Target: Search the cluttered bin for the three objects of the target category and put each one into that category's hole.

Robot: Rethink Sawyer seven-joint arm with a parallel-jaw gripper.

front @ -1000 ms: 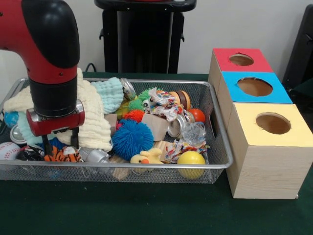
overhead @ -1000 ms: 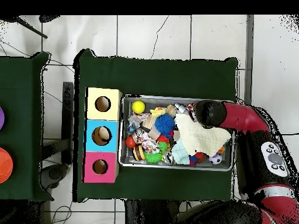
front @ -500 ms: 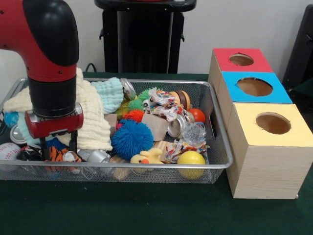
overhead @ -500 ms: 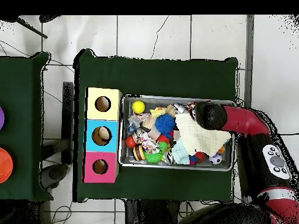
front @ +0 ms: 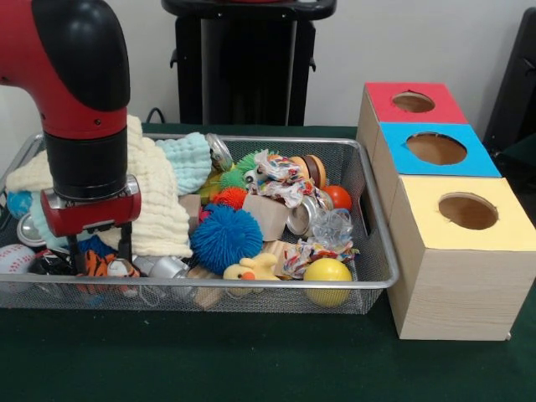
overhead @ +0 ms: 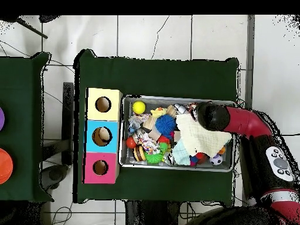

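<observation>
The gripper (front: 100, 251) is sunk into the near left corner of the wire bin (front: 368, 243), its fingers straddling an orange striped toy (front: 105, 266); whether they grip it I cannot tell. The three coloured boxes (front: 444, 209) stand right; seemingly nothing is sorted yet.

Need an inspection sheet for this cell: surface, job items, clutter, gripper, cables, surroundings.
Surface: green cloth table, bare in front of the bin.
Job's things: wire bin full of toys; three boxes beside it with round holes, red box, blue box, yellow box; holes look empty.
Clutter: cream cloth, blue spiky ball, yellow ball, baseball, cans, rope toys.
Gripper: gripper down in the bin's corner over a striped tiger toy; fingers' state unclear.
Cables: black cable behind the bin.
Surroundings: tiled floor, second green table.
</observation>
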